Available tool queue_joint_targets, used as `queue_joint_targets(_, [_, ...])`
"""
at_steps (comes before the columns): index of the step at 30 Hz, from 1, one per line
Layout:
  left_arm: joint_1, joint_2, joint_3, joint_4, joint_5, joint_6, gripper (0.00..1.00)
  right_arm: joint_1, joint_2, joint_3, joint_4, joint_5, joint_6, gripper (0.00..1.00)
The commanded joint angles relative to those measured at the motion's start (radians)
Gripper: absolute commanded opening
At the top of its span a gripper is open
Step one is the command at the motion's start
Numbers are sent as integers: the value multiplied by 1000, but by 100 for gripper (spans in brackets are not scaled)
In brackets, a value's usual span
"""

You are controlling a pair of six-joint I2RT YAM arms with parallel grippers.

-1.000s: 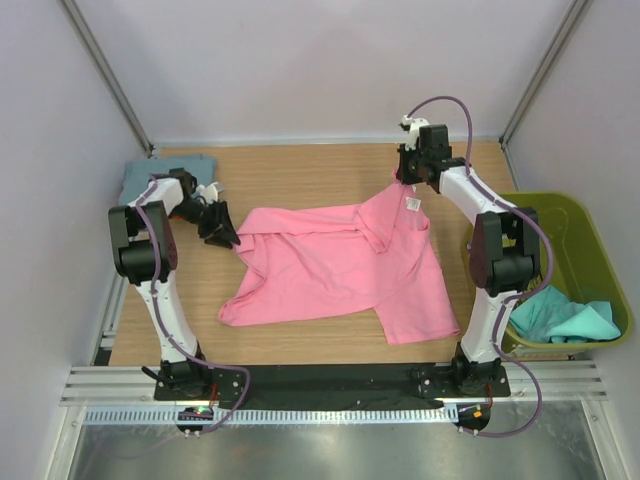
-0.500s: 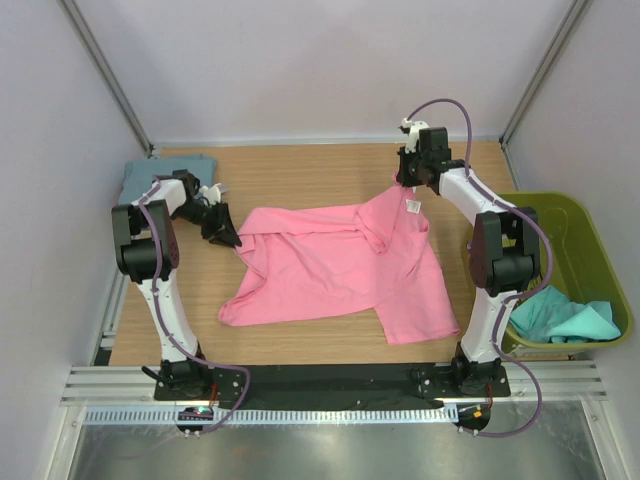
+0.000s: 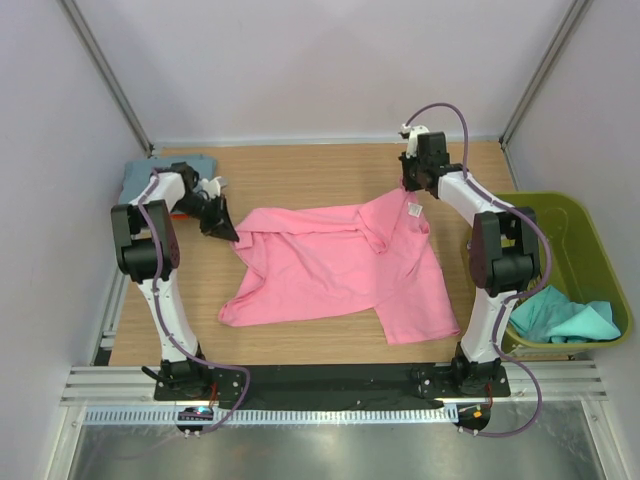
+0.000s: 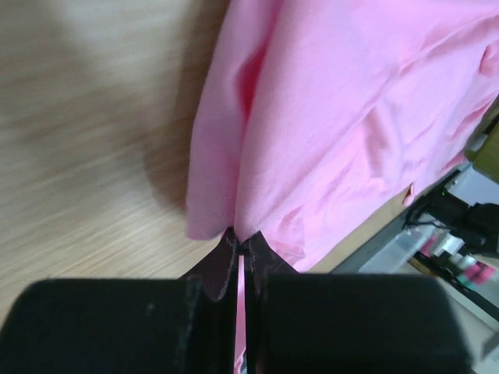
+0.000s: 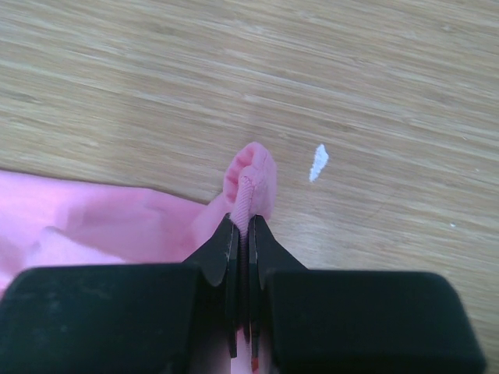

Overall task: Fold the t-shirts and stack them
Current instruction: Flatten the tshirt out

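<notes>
Pink t-shirt, olive basket (teal shirt inside)

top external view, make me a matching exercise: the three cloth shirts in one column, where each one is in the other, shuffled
Things:
1. bright pink cloth t-shirt
2. grey-blue folded cloth t-shirt
3. teal crumpled cloth t-shirt

Places:
A. inside the olive-green plastic basket
B. on the far left corner of the wooden table
C. spread mid-table, pinched by the left gripper and the right gripper

Pairs: 1-C, 2-B, 3-A
</notes>
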Motion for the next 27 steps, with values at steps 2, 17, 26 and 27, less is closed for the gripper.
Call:
queue_joint_targets(2, [-8,4,240,-83,-46,55,0,-10,-54,-8,76,153,-69,2])
queue_joint_targets(17, [-107,170,545,-200,-123,103,0,-28,-81,-50,5,70,-147,47])
queue_joint_targets(26, [-158,164,519,-200,-135,104,0,-27,-7,182,-180,-316,-218,60])
queue_joint_targets(27, [-161,163,514,-197,-137,104,0,-25,21,203,-193,-325,-221,59])
